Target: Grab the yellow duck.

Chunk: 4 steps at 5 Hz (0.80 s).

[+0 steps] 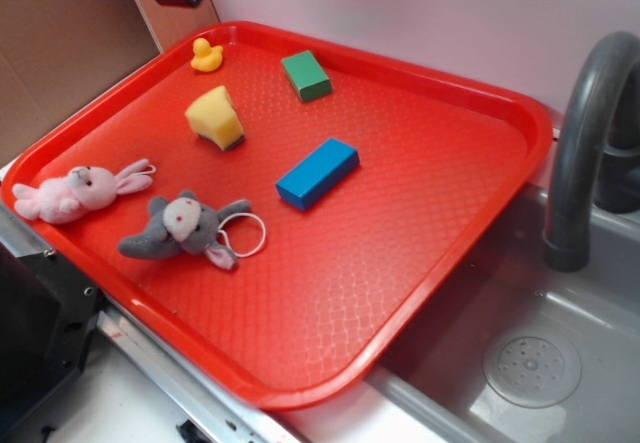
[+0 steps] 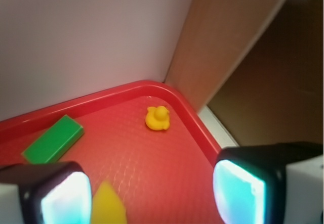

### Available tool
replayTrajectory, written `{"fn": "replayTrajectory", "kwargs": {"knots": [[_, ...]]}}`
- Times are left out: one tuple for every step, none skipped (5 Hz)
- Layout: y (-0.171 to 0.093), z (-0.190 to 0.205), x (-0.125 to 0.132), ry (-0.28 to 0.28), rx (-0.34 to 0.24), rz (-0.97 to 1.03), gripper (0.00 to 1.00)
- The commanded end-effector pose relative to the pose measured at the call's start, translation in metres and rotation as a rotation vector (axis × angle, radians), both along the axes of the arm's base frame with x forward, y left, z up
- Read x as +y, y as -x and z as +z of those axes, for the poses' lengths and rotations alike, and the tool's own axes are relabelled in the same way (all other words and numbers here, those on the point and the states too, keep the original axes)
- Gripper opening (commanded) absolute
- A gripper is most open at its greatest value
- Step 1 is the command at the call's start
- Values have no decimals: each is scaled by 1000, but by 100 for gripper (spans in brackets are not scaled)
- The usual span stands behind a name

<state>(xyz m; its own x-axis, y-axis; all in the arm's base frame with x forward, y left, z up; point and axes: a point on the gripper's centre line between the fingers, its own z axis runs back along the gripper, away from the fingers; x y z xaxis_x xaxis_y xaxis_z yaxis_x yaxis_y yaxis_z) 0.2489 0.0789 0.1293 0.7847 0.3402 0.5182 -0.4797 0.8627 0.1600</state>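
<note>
We judge the yellow duck [image 2: 157, 118], upper centre, light, glossy and slippery; our wide-open, empty gripper [image 2: 152, 193] should pinch its body.

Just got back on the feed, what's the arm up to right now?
The claw is open and holding nothing, hanging above the red tray. The wrist view looks toward the yellow duck, which sits alone in the tray's far corner by the wall. The duck has not been touched yet. A yellow sponge and a green block lie nearby, apart from the duck.
</note>
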Motion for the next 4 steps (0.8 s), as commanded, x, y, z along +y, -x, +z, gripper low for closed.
{"fn": "replayTrajectory", "kwargs": {"knots": [[-30, -28, 39, -13, -29, 13, 100], [-42, -47, 52, 31, -21, 34, 100], [-54, -58, 60, 26, -18, 47, 100], [-62, -67, 78, 32, -15, 69, 100]]}}
